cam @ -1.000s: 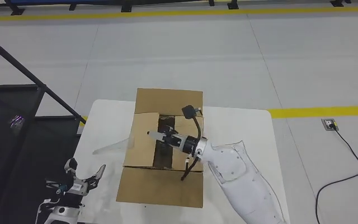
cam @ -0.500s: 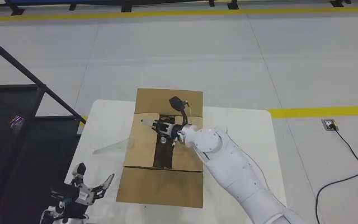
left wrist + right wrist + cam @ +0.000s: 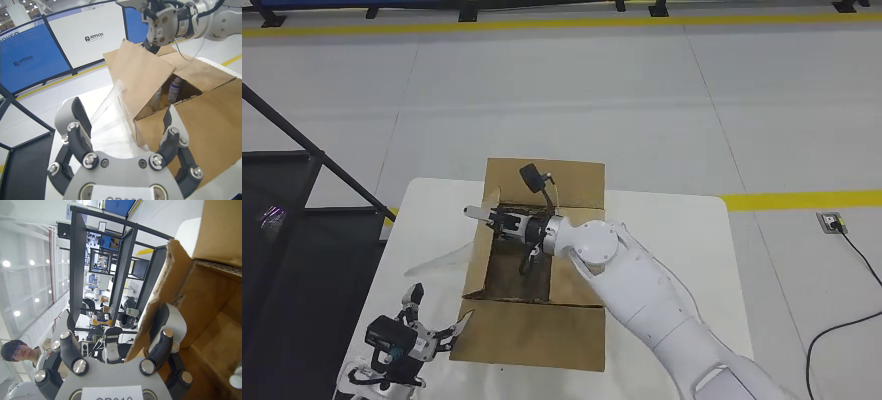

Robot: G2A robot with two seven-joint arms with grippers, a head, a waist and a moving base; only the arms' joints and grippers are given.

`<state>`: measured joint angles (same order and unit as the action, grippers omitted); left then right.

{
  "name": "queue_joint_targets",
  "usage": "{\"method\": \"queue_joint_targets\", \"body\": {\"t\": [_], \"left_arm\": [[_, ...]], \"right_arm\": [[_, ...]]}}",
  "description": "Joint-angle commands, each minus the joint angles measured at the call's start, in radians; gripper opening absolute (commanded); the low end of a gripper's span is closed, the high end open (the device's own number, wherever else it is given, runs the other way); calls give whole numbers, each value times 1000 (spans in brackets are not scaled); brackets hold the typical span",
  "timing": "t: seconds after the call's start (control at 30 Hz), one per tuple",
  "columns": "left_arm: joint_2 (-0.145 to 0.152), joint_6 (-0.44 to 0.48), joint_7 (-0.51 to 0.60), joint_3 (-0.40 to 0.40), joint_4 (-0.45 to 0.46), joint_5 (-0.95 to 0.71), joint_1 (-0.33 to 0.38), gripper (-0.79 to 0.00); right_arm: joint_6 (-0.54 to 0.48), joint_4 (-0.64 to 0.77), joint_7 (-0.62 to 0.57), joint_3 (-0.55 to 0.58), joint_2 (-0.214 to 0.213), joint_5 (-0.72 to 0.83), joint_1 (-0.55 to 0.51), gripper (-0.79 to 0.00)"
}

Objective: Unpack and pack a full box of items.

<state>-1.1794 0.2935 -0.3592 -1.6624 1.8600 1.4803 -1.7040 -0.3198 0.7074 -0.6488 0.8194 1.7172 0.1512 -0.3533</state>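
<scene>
A brown cardboard box (image 3: 532,338) stands on the white table (image 3: 672,240), its top flaps spread. My right gripper (image 3: 494,216) is over the box's left side. It is open, with the edge of the raised left flap (image 3: 160,285) between its fingers, close to one pad (image 3: 166,317). In the left wrist view that flap (image 3: 140,75) stands tilted up and a spray can (image 3: 174,91) stands upright inside the box. My left gripper (image 3: 122,108) is open and holds nothing; it hangs low by the box's near left corner (image 3: 442,312).
A strip of clear tape (image 3: 437,262) trails from the box's left side across the table. A black metal frame (image 3: 282,180) stands off the table's left edge. Bare tabletop lies right of the box.
My right gripper has moved left across the box and the left flap has swung up from lying flat. My left gripper has moved right, closer to the box's near corner.
</scene>
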Motion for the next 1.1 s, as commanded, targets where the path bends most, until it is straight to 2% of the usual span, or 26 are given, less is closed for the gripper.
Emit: {"method": "queue_joint_targets", "body": {"t": [0.0,0.23,0.57,0.73,0.9,1.0,1.07], "left_arm": [[-1,-17,12,11,4,3,15,0],[-10,-97,72,26,-26,-85,92,0],[-13,-148,90,-45,-44,-176,97,0],[-11,-148,103,-90,-81,-203,92,0],[-9,-136,127,-106,-148,-208,110,0],[-8,-125,139,-105,-190,-203,126,0],[-8,-116,148,-99,-216,-194,138,0]], "right_arm": [[-11,-8,11,-19,15,7,5,0],[-62,-69,15,-68,64,30,31,0],[-159,-146,-36,-61,90,57,62,0],[-233,-120,-33,-29,72,25,52,0],[-286,-17,-34,27,30,-36,-4,0],[-273,90,-24,73,-5,-98,-67,0],[-225,181,30,117,-31,-179,-120,0]]}}
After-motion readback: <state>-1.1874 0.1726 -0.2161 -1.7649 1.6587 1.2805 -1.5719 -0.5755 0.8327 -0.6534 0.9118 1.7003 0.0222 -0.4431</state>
